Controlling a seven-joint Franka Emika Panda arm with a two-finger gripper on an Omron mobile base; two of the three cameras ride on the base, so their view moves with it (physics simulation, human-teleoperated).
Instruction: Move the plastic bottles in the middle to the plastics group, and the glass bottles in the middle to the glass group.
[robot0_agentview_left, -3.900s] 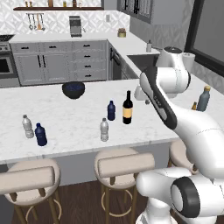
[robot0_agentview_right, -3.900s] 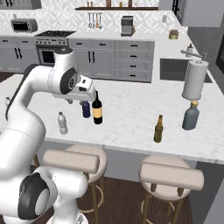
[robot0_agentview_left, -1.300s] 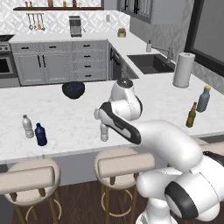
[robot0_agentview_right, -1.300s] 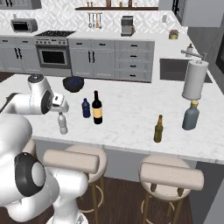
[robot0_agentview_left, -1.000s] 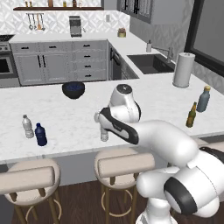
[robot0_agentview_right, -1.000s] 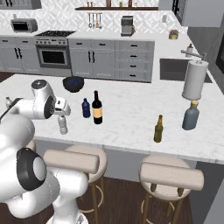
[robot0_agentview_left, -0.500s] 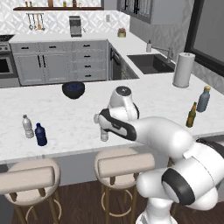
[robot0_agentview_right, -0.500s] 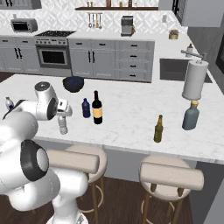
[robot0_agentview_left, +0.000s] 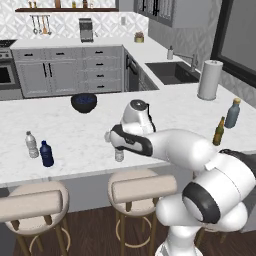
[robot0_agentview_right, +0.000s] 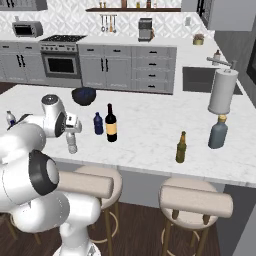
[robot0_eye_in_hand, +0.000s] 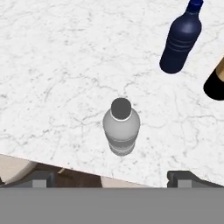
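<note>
The clear bottle (robot0_eye_in_hand: 121, 127) stands upright directly below the gripper (robot0_eye_in_hand: 112, 176), centred between its widely spread jaws.

counter (robot0_agentview_left: 75, 132): white marble top spreading across the kitchen, stools tucked under its near edge
middle: clear ribbed bottle (robot0_eye_in_hand: 121, 127) standing upright near the front edge; dark blue bottle (robot0_eye_in_hand: 180, 39) and black wine bottle (robot0_agentview_right: 111, 124) standing just beside each other, further in
plastics group: small clear bottle (robot0_agentview_left: 32, 145) and small dark blue bottle (robot0_agentview_left: 46, 154) sitting side by side toward the left end
glass group: grey-blue bottle (robot0_agentview_right: 218, 132) and amber bottle (robot0_agentview_right: 181, 147) standing near each other at the right end
also resting there: dark bowl (robot0_agentview_left: 83, 102) toward the back; paper towel roll (robot0_agentview_left: 209, 80) standing upright by the sink
</note>
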